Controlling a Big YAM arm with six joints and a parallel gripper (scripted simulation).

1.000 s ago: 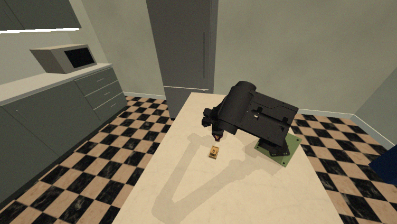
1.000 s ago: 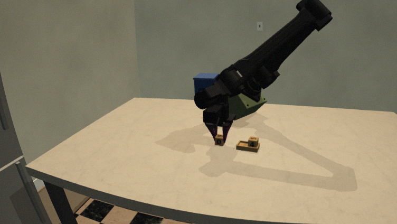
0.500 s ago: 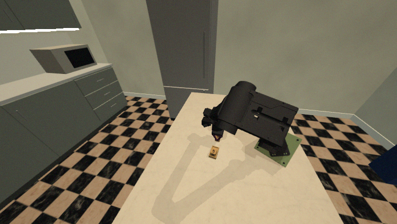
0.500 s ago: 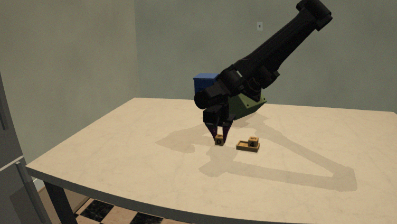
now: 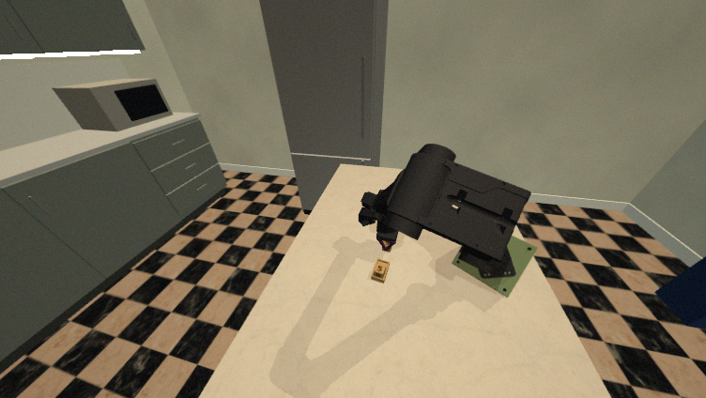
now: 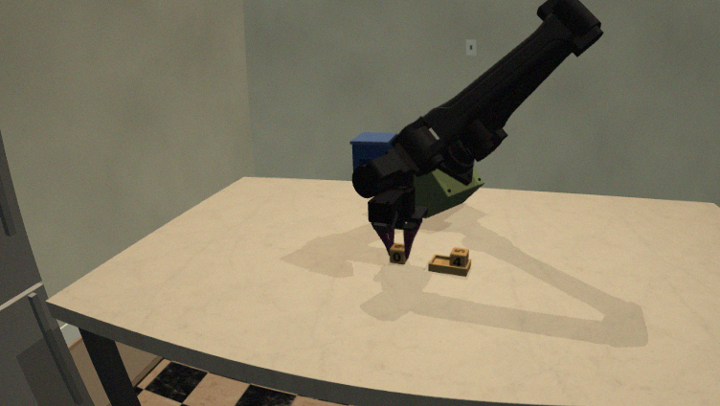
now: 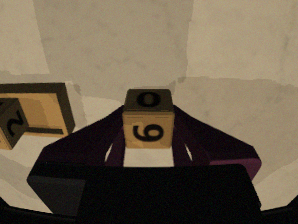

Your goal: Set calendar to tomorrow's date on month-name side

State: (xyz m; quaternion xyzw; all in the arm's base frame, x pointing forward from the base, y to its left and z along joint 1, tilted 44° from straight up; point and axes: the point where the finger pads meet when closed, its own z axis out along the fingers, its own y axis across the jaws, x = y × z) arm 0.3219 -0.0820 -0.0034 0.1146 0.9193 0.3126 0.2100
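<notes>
My claw (image 6: 397, 253) pinches cube (image 6: 396, 256) just off desk (image 6: 252, 281), tray (image 6: 443, 263) at 3; ext shows 0, wrist 6/9.

From the top view the arm (image 5: 444, 197) pretty much hides the gripper. In the wrist view the tray (image 7: 33, 119) gets chopped off by the left edge.
</notes>
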